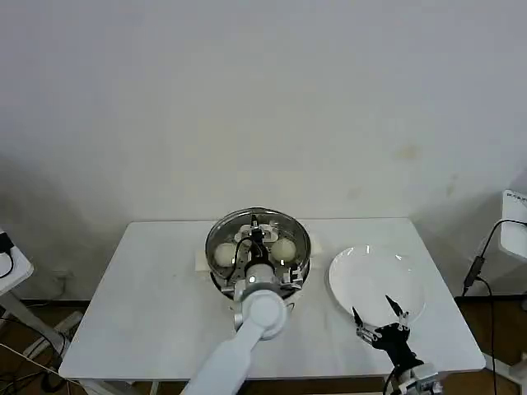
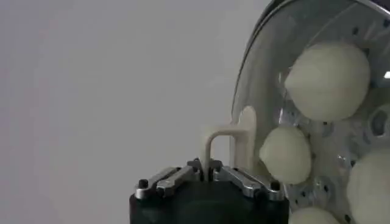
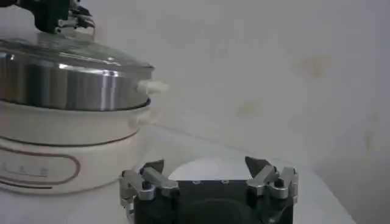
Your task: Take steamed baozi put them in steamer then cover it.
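On the table (image 1: pixel 148 304), centre: steamer (image 1: pixel 221 280) on its white base (image 3: pixel 61 152), with the lid (image 1: pixel 284 224) seated flat on top. The right wrist view confirms it: lid (image 3: pixel 91 55) rim rests on the steel wall (image 3: pixel 67 85) all round, no tilt.

Left gripper (image 1: pixel 257 234) is over the lid centre, arm coming in from the near side. In the left wrist view the fingers (image 2: pixel 244 179) are closed in tight around the cream handle (image 2: pixel 228 143), the bar running between them. Pinched on the handle, nearly fully shut.

Baozi are inside, under the glass. Head view shows two clearly: one left (image 1: pixel 224 256), one right (image 1: pixel 283 248); the rest is behind the gripper. Left wrist view through the lid (image 2: pixel 268 73) shows four buns on the perforated floor (image 2: pixel 332 161): a large one (image 2: pixel 329 79), a middle one (image 2: pixel 286 155), one at the picture edge (image 2: pixel 368 189), and one partly cut off (image 2: pixel 314 216).

Right gripper (image 1: pixel 380 319) hangs near the table's near right edge, over the near rim of the plate (image 1: pixel 370 271). Fingers (image 3: pixel 268 173) spread wide, nothing between them. Well apart from the steamer.

Plate is just right of the steamer, not touching it.
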